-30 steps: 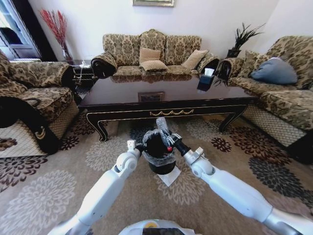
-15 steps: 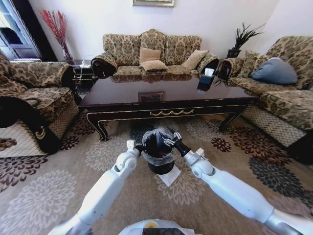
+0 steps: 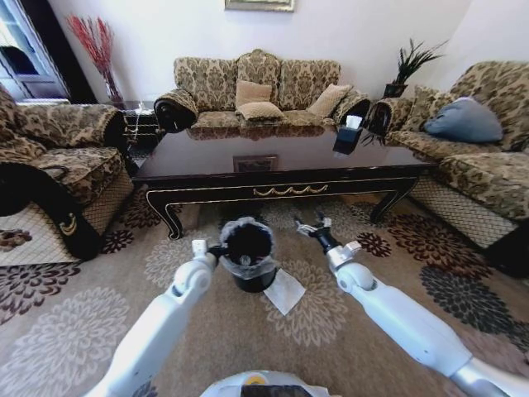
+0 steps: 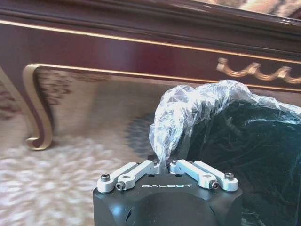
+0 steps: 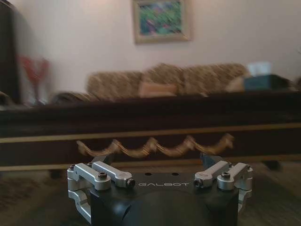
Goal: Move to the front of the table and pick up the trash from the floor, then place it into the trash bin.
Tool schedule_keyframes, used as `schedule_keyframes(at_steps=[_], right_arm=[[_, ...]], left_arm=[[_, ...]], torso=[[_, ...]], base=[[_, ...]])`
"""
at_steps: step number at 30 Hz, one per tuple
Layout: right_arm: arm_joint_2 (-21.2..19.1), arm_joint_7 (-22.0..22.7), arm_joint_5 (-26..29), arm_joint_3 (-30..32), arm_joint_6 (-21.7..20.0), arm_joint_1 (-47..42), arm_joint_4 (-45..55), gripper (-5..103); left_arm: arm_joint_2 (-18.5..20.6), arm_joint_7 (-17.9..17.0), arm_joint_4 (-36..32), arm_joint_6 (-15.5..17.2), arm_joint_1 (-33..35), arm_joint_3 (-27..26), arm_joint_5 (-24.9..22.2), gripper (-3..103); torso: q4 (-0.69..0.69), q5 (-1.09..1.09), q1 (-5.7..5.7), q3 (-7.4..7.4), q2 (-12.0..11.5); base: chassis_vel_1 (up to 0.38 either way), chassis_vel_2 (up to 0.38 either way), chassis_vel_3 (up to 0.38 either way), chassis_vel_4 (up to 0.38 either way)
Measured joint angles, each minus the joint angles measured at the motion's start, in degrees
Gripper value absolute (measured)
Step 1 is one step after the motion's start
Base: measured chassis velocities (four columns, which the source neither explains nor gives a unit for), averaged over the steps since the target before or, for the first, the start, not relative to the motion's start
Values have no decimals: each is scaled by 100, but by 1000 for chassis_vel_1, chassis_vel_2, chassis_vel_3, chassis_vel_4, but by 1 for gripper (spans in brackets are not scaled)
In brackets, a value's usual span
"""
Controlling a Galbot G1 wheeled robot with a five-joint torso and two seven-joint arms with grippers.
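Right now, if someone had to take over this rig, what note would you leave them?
Left gripper: shut on the trash bin, pinching its plastic-lined rim and holding it in front of the table.
Right gripper: open and empty, held beside the bin toward the table.
On the floor: a flat white paper square lies on the carpet just by the bin's base.
Done: the robot is at the table front with the bin in hand. I can see into the bin, and it holds a small whitish item.
Left: pick up the paper square and drop it in the bin.
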Motion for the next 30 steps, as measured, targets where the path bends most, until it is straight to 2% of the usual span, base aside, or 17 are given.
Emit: schedule_keyframes(at_steps=[2, 3, 4, 6, 8, 9, 12, 14, 18, 20, 24, 30], right_arm=[[-5, 490, -144, 111, -703, -107, -248, 100], [-5, 490, -144, 111, -703, -107, -248, 100], [6, 635, -299, 114, -948, -124, -420, 100], [72, 723, -791, 48, -1203, -112, -825, 100], [195, 496, -1306, -42, -1190, -60, -1303, 100], [195, 496, -1306, -42, -1190, -60, -1303, 100], [448, 33, -1872, -196, -855, 93, -2095, 100], [542, -41, -2004, -255, -757, 179, -2355, 100], [995, -211, -2397, -399, -469, 666, -3445, 100], [1096, -204, -2397, -418, -488, 793, -3646, 100], [1473, 61, -2165, -484, -816, 1092, -4226, 100], [1631, 507, -2099, -521, -1243, 1154, -4520, 100]], left_arm=[[146, -18, -181, -3, 267, -264, -6, 3], [146, -18, -181, -3, 267, -264, -6, 3], [186, -24, -249, -3, 366, -357, -10, 3], [234, -37, -374, -3, 520, -501, -14, 3], [269, -45, -499, -3, 672, -660, -22, 3], [269, -45, -499, -3, 672, -660, -22, 3], [286, -49, -672, -4, 957, -964, -26, 3], [270, -49, -709, -4, 1047, -1056, -25, 3], [155, -37, -854, -18, 1477, -1376, 13, 3], [134, -33, -895, -22, 1584, -1438, 33, 3], [108, -24, -1044, -27, 1852, -1614, 54, 3], [139, -19, -1132, -38, 1968, -1750, 47, 3]], torso=[[1, -1, 0, 0, 0], [1, -1, 0, 0, 0], [-2, 0, 0, 0, 0], [-4, -2, 0, 0, 0], [-4, 0, 0, 0, 0], [-4, 0, 0, 0, 0], [-2, 0, 0, 0, 0], [-1, 0, 0, 0, 0], [-1, 1, 0, 0, 0], [0, -3, 0, 0, 0], [0, 0, 0, 0, 0], [-4, 0, 0, 0, 0]], base=[[0, 0, 0, 0], [0, 0, 0, 0], [0, 0, 0, 0], [0, 0, 0, 0], [0, 0, 0, 0], [0, 0, 0, 0], [0, 0, 0, 0], [0, 0, 0, 0], [0, 0, 0, 0], [0, 0, 0, 0], [0, 0, 0, 0], [0, 0, 0, 0]])
